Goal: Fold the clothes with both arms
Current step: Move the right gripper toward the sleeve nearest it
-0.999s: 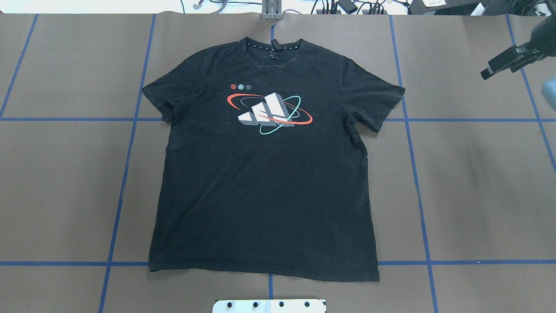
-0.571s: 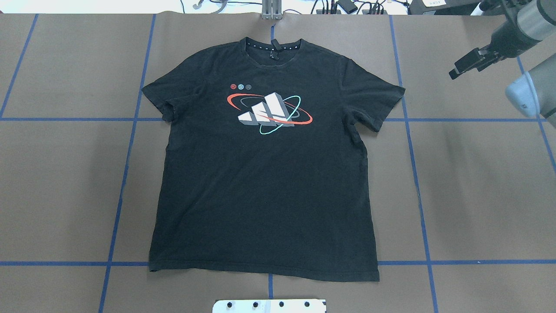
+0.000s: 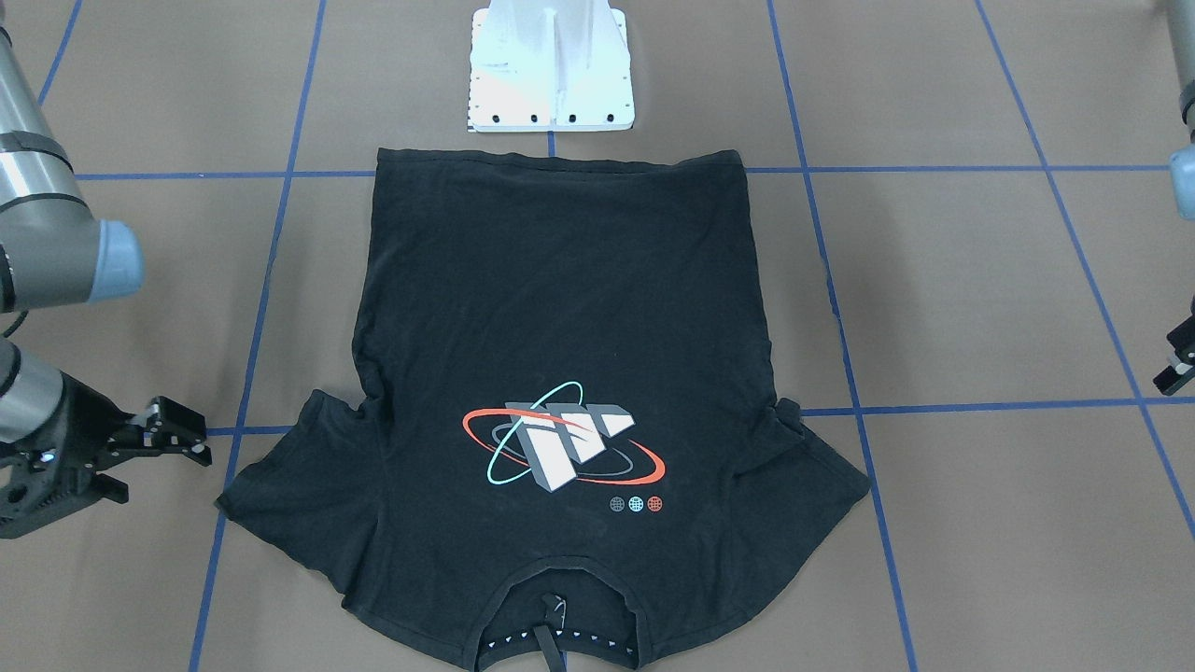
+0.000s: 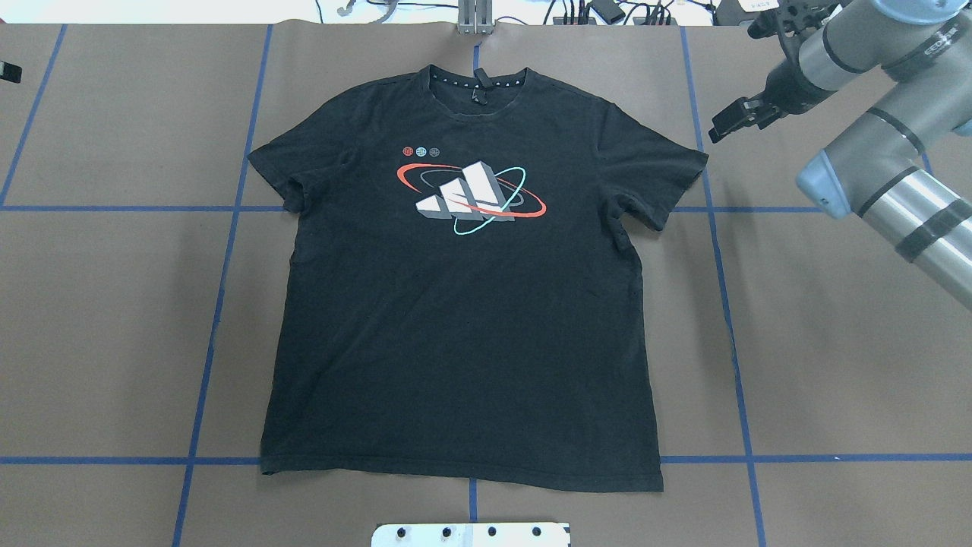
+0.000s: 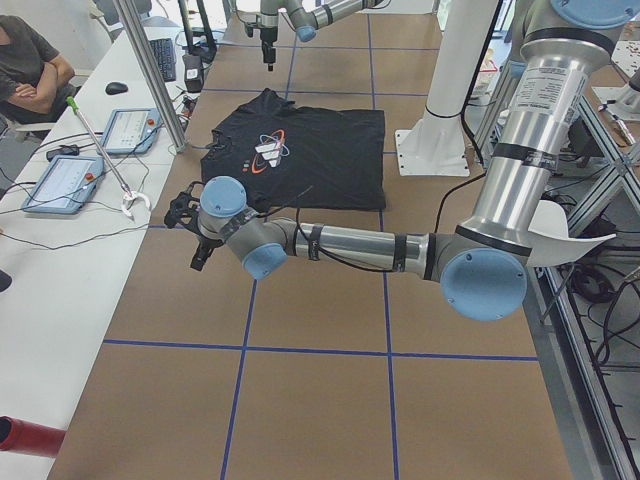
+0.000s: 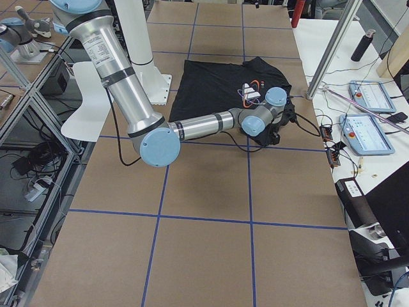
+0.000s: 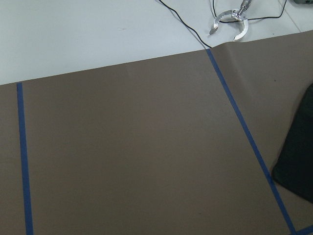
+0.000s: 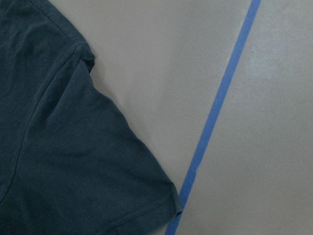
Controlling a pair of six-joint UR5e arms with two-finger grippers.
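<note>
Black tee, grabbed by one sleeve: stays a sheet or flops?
Likely floppy: the T-shirt lies flat with soft wrinkles near its sleeve, so it should drape, not hold shape. Probably light; the fabric looks thin. A push would likely bunch it on the brown table cover rather than slide it whole.

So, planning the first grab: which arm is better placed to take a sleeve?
Right. The right gripper hovers just off the near sleeve of the T-shirt, seen in its wrist view; the left gripper shows at the overhead view's edge, far from its sleeve.
</note>
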